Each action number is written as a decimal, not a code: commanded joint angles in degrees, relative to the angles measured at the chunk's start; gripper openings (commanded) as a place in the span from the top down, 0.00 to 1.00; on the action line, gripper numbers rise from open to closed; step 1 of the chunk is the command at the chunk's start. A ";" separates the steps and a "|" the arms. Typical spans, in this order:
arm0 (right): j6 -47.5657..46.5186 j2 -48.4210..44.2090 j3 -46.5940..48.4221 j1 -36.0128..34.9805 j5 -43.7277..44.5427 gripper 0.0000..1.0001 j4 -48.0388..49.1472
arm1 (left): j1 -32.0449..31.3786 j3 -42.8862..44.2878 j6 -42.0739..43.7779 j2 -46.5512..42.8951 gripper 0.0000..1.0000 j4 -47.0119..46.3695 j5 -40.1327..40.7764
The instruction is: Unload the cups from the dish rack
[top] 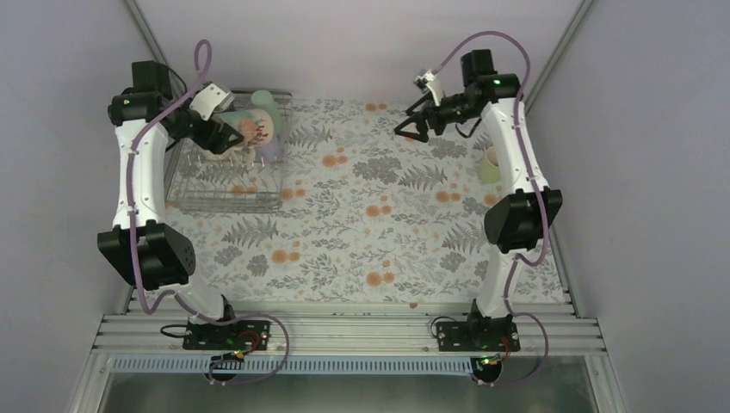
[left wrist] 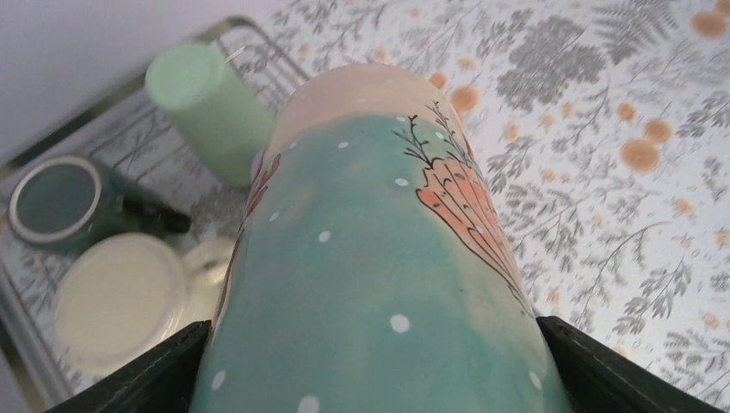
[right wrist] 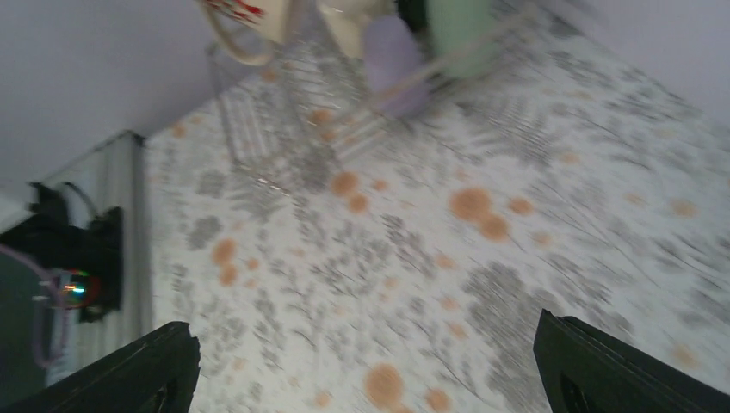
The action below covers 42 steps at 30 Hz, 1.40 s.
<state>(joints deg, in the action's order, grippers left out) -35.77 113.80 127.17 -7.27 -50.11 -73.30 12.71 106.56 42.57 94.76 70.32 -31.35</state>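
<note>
My left gripper is shut on the beige patterned mug, which has a teal body, white dots and an orange motif. It fills the left wrist view between my fingers, held over the far right part of the silver wire dish rack. In the rack below lie the mint-green tumbler, the dark green-black mug and the cream-yellow mug. The lilac tumbler sits at the rack's right edge. My right gripper is open and empty above the table's far middle. The pale yellow-green cup stands on the table at right.
The flowered tablecloth covers the table between the arms. The right wrist view is blurred; it shows the rack and the lilac tumbler at the top. Grey walls close the back and sides.
</note>
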 commanded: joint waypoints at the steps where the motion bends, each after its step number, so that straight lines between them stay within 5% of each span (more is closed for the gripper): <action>1: -0.85 3.65 3.00 -3.83 -15.79 0.00 -0.29 | -2.76 3.61 -3.87 -0.53 0.48 -8.45 -7.71; 11: 1.21 9.08 4.38 -10.05 -29.73 0.00 2.98 | -12.41 7.29 -7.73 1.22 0.44 -9.37 -8.38; 31: 7.01 10.02 1.09 -11.54 -27.26 0.00 10.39 | -27.26 12.72 -13.13 2.87 0.50 -11.46 -2.40; 42: 7.88 8.26 -0.29 -11.54 -35.02 0.06 11.99 | -29.99 16.07 -13.56 7.75 0.47 -11.19 -4.26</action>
<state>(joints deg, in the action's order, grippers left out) -28.73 124.09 126.82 -18.94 -79.50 -62.50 -16.71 119.77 29.74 102.00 63.88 -31.97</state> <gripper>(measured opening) 0.960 0.834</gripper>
